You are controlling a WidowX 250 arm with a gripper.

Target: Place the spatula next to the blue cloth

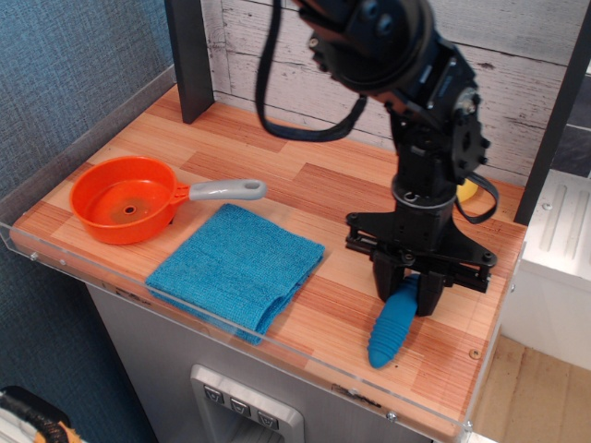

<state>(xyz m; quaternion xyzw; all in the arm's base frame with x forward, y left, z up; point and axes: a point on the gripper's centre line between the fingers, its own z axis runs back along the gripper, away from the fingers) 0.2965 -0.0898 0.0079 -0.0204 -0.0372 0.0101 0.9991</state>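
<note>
Spatula (391, 329) placement is the job in hand, and the utensil hangs low over the right front part of the wooden counter (305, 175), its ribbed blue handle pointing down toward the near edge with the tip at or just above the boards; I cannot tell whether it touches. The gripper (413, 288) has its jaws clenched around the upper end of the spatula, so that blue end is hidden between the fingers and only the handle shows below them. Holding it by the upper end lets the long handle lead the way down, which seems a sensible way to lay it flat without the fingers striking the wood. The blue cloth (236, 268) lies folded toward the left front, apart from the spatula, with a strip of bare counter between the cloth's right edge and the handle. That gap looks wider than "next to" would ask, so my judgement is that the arm either needs to shift left before letting go or will accept this spot as close enough. Beyond the cloth sits the orange pan (125, 198), its grey handle reaching toward the cloth's far corner, and the banana (467, 190) is mostly hidden behind the arm at the back right, well clear of the drop. The risk is the round handle rolling toward the front lip once released
</note>
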